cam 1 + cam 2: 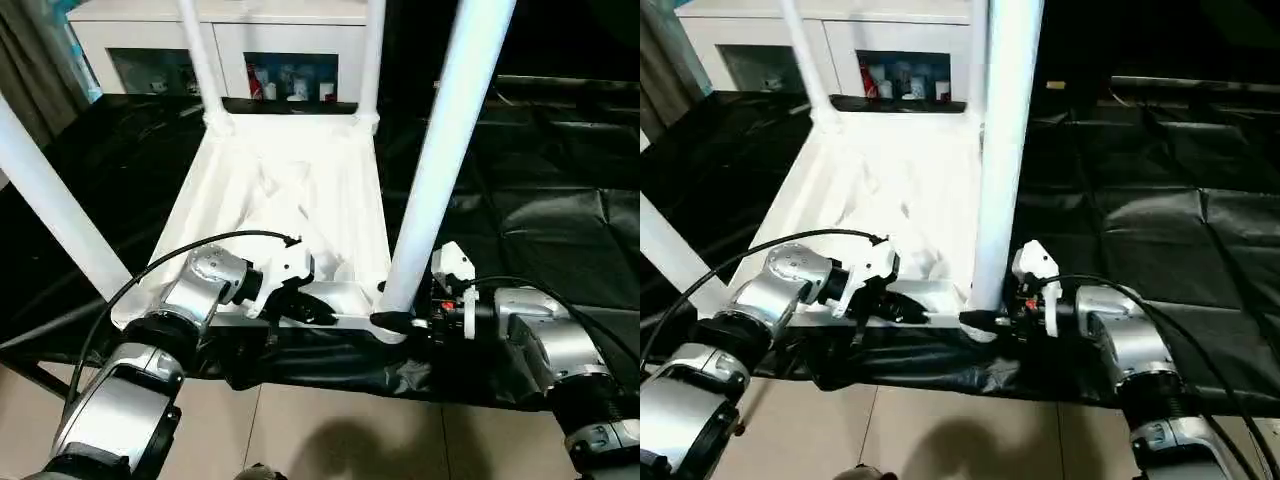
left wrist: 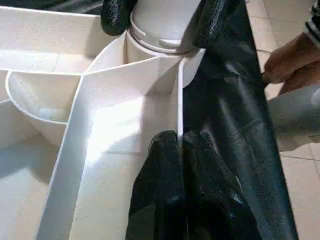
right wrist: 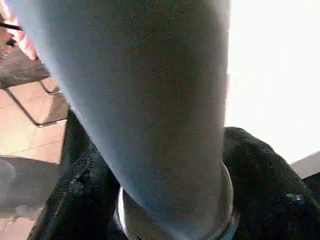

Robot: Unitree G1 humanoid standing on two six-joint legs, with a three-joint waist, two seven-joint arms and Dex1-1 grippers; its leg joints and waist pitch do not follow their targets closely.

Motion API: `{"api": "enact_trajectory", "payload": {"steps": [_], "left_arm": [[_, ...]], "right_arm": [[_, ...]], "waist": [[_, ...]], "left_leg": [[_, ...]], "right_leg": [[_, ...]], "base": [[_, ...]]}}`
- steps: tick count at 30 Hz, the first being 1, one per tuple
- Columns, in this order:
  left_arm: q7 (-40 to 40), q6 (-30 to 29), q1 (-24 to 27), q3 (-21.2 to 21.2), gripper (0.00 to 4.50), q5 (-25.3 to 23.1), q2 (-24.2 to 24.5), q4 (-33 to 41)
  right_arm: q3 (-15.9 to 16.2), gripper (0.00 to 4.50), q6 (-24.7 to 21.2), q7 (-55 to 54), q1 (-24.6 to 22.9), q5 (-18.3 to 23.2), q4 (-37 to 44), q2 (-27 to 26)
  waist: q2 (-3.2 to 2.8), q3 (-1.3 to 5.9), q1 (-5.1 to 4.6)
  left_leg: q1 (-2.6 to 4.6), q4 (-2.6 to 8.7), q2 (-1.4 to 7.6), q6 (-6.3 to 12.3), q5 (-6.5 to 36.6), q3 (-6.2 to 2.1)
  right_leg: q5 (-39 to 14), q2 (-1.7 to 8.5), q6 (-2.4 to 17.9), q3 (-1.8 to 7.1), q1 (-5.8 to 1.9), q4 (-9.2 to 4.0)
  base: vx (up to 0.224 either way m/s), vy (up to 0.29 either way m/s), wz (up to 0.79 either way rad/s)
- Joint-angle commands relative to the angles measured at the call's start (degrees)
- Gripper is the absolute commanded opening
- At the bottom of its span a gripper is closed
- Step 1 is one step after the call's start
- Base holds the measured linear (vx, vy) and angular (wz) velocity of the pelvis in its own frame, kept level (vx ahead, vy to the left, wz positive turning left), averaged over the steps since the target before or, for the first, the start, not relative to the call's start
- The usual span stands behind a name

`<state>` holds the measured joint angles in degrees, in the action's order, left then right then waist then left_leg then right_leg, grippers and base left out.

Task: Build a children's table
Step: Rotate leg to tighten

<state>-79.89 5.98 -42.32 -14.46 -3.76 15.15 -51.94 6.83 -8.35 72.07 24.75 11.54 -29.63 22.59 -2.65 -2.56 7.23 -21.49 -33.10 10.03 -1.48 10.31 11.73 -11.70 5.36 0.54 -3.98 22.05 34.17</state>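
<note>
The children's table (image 1: 300, 190) is lying upside down on the black-draped bench (image 1: 540, 200), ribbed underside up, at the near edge. All four legs are standing up from the corners. The right pincer (image 1: 400, 322) is clenching the near-right leg (image 1: 440, 150) at its base, just above the socket. The left pincer (image 2: 172, 200) is pinching the thin near rim wall beside that corner, bracing the top. The plastic looks light, stiff and smooth (likely slippery), so a low hold near the socket seems best for pushing straight down. Both silver forearms are reaching forward, low and nearly level. A person's hand (image 2: 290, 62) is just beyond the cloth's near edge.
</note>
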Motion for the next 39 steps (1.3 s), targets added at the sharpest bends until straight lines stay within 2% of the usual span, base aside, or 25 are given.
{"api": "enact_trajectory", "payload": {"steps": [1, 5, 6, 8, 10, 11, 12, 13, 15, 17, 18, 19, 21, 22, 24, 25, 26, 27, 28, 29, 31, 34, 37, 38, 39], "left_arm": [[0.3, -0.5, 0.67, -0.89, 0.0, 0.34, -0.77, 0.8], [2.98, -0.29, 0.41, -0.5, 0.0, -0.36, -1.36, -0.19], [5.6, -0.28, 0.32, -0.1, 0.0, -0.79, -1.89, -0.84], [8.7, -0.83, 0.19, 0.53, 0.0, -0.99, -2.49, -1.25], [11.87, -1.09, -0.23, 1.11, 0.0, -1.15, -3.15, -2.0], [13.27, -1.27, -0.46, 1.44, 0.0, -1.11, -3.49, -2.38], [14.92, -1.35, -0.78, 1.76, 0.0, -1.15, -3.92, -2.83], [18.5, -1.53, -1.45, 2.32, 0.0, -1.28, -5.08, -3.74], [23.16, -1.44, -2.17, 2.71, 0.0, -1.74, -6.75, -4.78], [25.94, -1.64, -2.57, 2.58, 0.0, -2.13, -8.31, -5.41], [25.94, -1.64, -2.57, 2.58, 0.0, -2.13, -8.31, -5.41], [29.64, -2.32, -2.91, 2.42, 0.0, -2.59, -10.72, -5.9], [32.26, -2.85, -3.16, 2.38, 0.0, -2.78, -12.8, -6.12], [33.03, -2.91, -3.25, 2.24, 0.0, -2.94, -13.52, -6.13], [34.09, -2.82, -3.49, 2.26, 0.0, -3.02, -14.61, -6.4], [34.36, -2.66, -3.68, 2.31, 0.0, -3.06, -15.43, -6.68], [34.35, -2.35, -3.77, 2.2, 0.0, -3.24, -15.7, -6.83], [34.39, -2.12, -3.82, 2.07, 0.0, -3.4, -15.82, -6.93], [33.26, -1.99, -3.6, 1.87, 0.0, -3.31, -15.73, -6.78], [32.62, -1.95, -3.44, 1.75, 0.0, -3.26, -15.69, -6.7], [30.07, -1.31, -3.0, 1.28, 0.0, -3.25, -14.67, -6.3], [26.18, -0.69, -2.76, 1.45, 0.0, -2.79, -12.82, -5.72], [22.98, -0.04, -2.61, 1.41, 0.0, -2.37, -11.57, -5.44], [20.96, 0.5, -2.46, 1.34, 0.0, -2.05, -10.81, -5.18], [19.44, 0.76, -2.3, 1.2, 0.0, -1.87, -10.21, -4.91]], "right_arm": [[3.06, 2.77, -0.76, 2.1, -1.35, 0.15, 1.37, -1.31], [2.95, 2.61, -1.38, 0.42, -2.26, 0.52, 2.47, -2.55], [2.62, 2.59, -0.47, -2.53, -2.63, -0.48, 1.39, -3.75], [2.21, 2.57, -0.31, -6.62, -2.73, -1.7, -0.01, -5.17], [1.8, 2.54, 0.06, -11.76, -2.62, -3.29, -1.5, -6.68], [1.47, 2.54, 0.24, -14.93, -2.46, -4.19, -2.42, -7.6], [0.93, 2.53, -0.2, -17.69, -2.18, -4.58, -3.39, -8.53], [-0.45, 2.53, -0.94, -24.05, -1.53, -5.14, -5.56, -10.88], [-1.91, 2.52, -0.86, -30.76, -0.75, -5.45, -7.76, -13.81], [-3.27, 2.52, -0.28, -37.5, 0.38, -6.02, -10.13, -16.27], [-3.27, 2.52, -0.28, -37.5, 0.38, -6.02, -10.13, -16.27], [-5.11, 2.52, -0.19, -44.31, 2.2, -5.89, -12.9, -19.42], [-5.9, 2.52, 0.26, -48.02, 3.73, -5.63, -14.76, -21.84], [-5.95, 2.52, 0.56, -48.85, 4.22, -5.62, -15.22, -22.56], [-5.94, 2.52, 0.75, -49.39, 5.06, -5.75, -15.91, -23.72], [-5.42, 2.52, 1.74, -49.3, 5.69, -6.38, -16.31, -24.38], [-4.67, 2.52, 2.97, -48.49, 5.84, -7.03, -16.29, -24.38], [-4.13, 2.52, 3.95, -48.08, 5.94, -7.46, -16.37, -24.31], [-3.78, 3.08, 4.88, -46.63, 5.58, -7.33, -15.66, -23.97], [-3.73, 3.22, 5.56, -45.88, 5.42, -7.27, -15.42, -23.84], [-3.88, 3.28, 5.56, -41.27, 4.41, -5.68, -12.82, -22.69], [-2.12, 3.68, 4.46, -33.96, 2.6, -4.86, -8.61, -18.88], [-0.94, 3.68, 3.54, -29.53, 1.59, -4.62, -6.54, -16.13], [-0.23, 3.68, 3.29, -27.0, 1.1, -4.51, -5.4, -14.49], [0.27, 3.68, 3.3, -25.32, 0.77, -4.48, -4.59, -13.33]], "waist": [[0.72, 3.65, -0.06], [0.96, 3.65, 0.05], [0.99, 3.59, 0.07], [1.1, 3.31, -0.02], [1.09, 2.79, -0.26], [1.26, 2.57, -0.58], [1.27, 2.49, -0.76], [1.19, 2.32, -1.37], [1.08, 2.15, -2.19], [1.14, 2.22, -2.76], [1.14, 2.23, -2.87], [0.93, 2.23, -3.06], [1.07, 2.18, -3.45], [0.67, 2.23, -3.45], [0.82, 2.31, -3.49], [0.48, 2.37, -3.62], [0.32, 2.48, -3.6], [0.53, 2.45, -3.63], [0.54, 2.47, -3.62], [0.28, 2.46, -3.66], [0.31, 2.47, -3.49], [0.49, 2.6, -3.14], [0.7, 2.83, -2.59], [0.88, 2.91, -2.54], [0.76, 3.06, -2.24]], "left_leg": [[0.99, 3.3, 3.92, 5.67, 8.13, -1.62], [1.04, 3.38, 3.97, 5.3, 8.36, -1.65], [0.98, 3.38, 3.99, 5.15, 8.41, -1.64], [1.07, 3.61, 3.96, 4.36, 10.22, -1.63], [1.26, 4.14, 3.96, 2.46, 13.87, -1.83], [1.64, 4.34, 3.87, 0.85, 16.82, -1.89], [1.62, 4.48, 3.84, 0.19, 17.55, -2.06], [1.86, 4.81, 3.91, -1.14, 19.88, -2.39], [1.91, 5.16, 3.72, -2.7, 22.89, -2.79], [2.02, 5.25, 3.61, -3.0, 24.11, -2.99], [1.96, 5.27, 3.58, -2.95, 24.33, -3.08], [1.93, 5.39, 3.57, -2.83, 24.79, -3.08], [2.03, 5.46, 3.38, -3.1, 26.01, -3.21], [2.15, 5.45, 3.39, -3.12, 26.25, -3.24], [2.42, 5.41, 3.41, -2.69, 26.52, -3.03], [2.45, 5.46, 3.38, -2.58, 26.65, -2.92], [2.26, 5.53, 3.35, -2.44, 25.9, -2.9], [2.16, 5.53, 3.39, -2.11, 25.65, -2.73], [2.25, 5.48, 3.36, -1.92, 25.58, -2.66], [2.27, 5.39, 3.31, -1.6, 25.37, -2.5], [2.14, 5.3, 3.31, -0.41, 23.94, -2.43], [2.09, 5.2, 3.41, 0.6, 22.19, -2.27], [1.43, 4.99, 3.57, 2.31, 17.2, -2.01], [1.45, 4.91, 3.62, 2.5, 16.7, -1.94], [1.44, 4.71, 3.6, 2.81, 15.41, -1.86]], "right_leg": [[-1.53, 4.33, 16.18, 2.45, -2.34, -2.95], [-2.25, 4.27, 15.77, 2.46, -2.36, -3.0], [-2.73, 4.35, 15.65, 2.5, -2.26, -3.01], [-6.19, 4.38, 14.97, 2.54, -2.14, -3.45], [-14.2, 4.6, 13.37, 2.61, -1.99, -4.25], [-20.27, 4.77, 12.03, 2.69, -1.75, -4.96], [-22.4, 4.82, 11.29, 2.74, -1.79, -5.13], [-26.28, 4.81, 9.88, 2.84, -1.39, -5.56], [-29.82, 4.74, 8.44, 2.62, -1.23, -5.87], [-30.99, 4.81, 7.51, 2.6, -1.14, -6.24], [-31.09, 4.84, 7.32, 2.57, -1.16, -6.3], [-30.46, 4.75, 7.12, 2.67, -1.01, -6.43], [-30.89, 4.62, 7.0, 2.48, -0.96, -6.53], [-30.65, 4.69, 7.06, 2.52, -0.9, -6.56], [-28.79, 4.51, 7.32, 2.6, -0.73, -6.76], [-26.53, 4.34, 7.89, 2.63, -0.76, -6.78], [-23.96, 4.29, 8.52, 2.68, -0.95, -6.43], [-21.95, 4.22, 9.22, 2.76, -0.97, -6.33], [-21.48, 4.23, 9.55, 2.81, -0.96, -6.29], [-20.78, 4.27, 10.03, 2.91, -0.98, -6.33], [-21.17, 4.37, 9.97, 2.91, -1.26, -6.38], [-19.81, 4.31, 10.3, 2.96, -1.53, -6.24], [-15.7, 4.23, 11.35, 2.78, -2.11, -5.57], [-15.6, 4.26, 11.45, 2.78, -2.1, -5.52], [-14.89, 4.28, 11.7, 2.72, -2.16, -5.4]], "base": [[0.0, 0.0, 0.0], [0.0, 0.0, 0.0], [0.0, 0.0, 0.0], [0.0, 0.0, 0.0], [0.0, 0.0, 0.0], [0.0, 0.0, 0.0], [0.0, 0.0, 0.0], [-0.053, 0.002, -0.04], [-0.055, 0.007, -0.06], [-0.053, 0.019, -0.08], [0.0, 0.0, 0.0], [0.0, 0.0, 0.0], [0.0, 0.0, 0.0], [0.0, 0.0, 0.0], [0.0, 0.0, 0.0], [0.0, 0.0, 0.0], [0.0, 0.0, 0.0], [0.0, 0.0, 0.0], [0.0, 0.0, 0.0], [0.0, 0.0, 0.0], [0.0, 0.0, 0.0], [0.0, 0.0, 0.0], [0.0, 0.0, 0.0], [0.0, 0.0, 0.0], [0.0, 0.0, 0.0]]}}
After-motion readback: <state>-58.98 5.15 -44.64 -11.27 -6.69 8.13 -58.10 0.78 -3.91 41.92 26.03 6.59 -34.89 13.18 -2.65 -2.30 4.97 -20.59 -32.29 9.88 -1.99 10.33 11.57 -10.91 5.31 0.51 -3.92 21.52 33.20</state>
